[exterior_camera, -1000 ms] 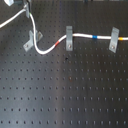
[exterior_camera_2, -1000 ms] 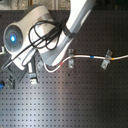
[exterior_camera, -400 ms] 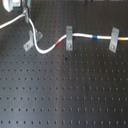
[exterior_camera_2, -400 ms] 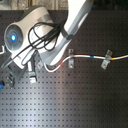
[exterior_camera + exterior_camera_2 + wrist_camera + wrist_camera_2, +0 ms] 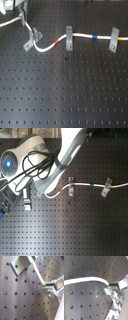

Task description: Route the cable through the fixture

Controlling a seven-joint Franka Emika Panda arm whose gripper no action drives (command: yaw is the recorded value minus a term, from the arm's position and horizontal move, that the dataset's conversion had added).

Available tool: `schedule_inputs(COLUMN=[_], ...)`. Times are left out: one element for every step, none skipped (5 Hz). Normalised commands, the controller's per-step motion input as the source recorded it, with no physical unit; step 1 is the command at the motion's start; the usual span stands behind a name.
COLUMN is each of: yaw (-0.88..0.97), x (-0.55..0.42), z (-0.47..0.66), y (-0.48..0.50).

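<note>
The white cable [image 5: 46,48] runs from my gripper [image 5: 19,16] at the first exterior view's top left, down past the slanted grey fixture [image 5: 30,40]. It then passes through two upright clips, with its red band [image 5: 59,42] before the first. The blue band [image 5: 95,36] lies between them. In both wrist views the gripper [image 5: 46,286] is shut on the cable [image 5: 36,269], with the fixture [image 5: 20,264] close by. In the second exterior view the gripper [image 5: 26,202] hangs left of the fixture [image 5: 38,192]. Whether the cable sits inside the slot I cannot tell.
Two narrow upright grey clips [image 5: 69,38] [image 5: 114,39] stand on the black perforated board [image 5: 70,90]. The robot base [image 5: 11,163] with looped black leads sits at the second exterior view's left, and the arm [image 5: 72,148] reaches over the board.
The gripper with the cable has drifted slightly toward the second exterior view's lower left. The cable's bend by the fixture looks much the same.
</note>
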Motion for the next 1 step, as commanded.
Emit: schedule_inputs(yaw=[0.01], x=[0.229], z=[0.13], y=[0.239])
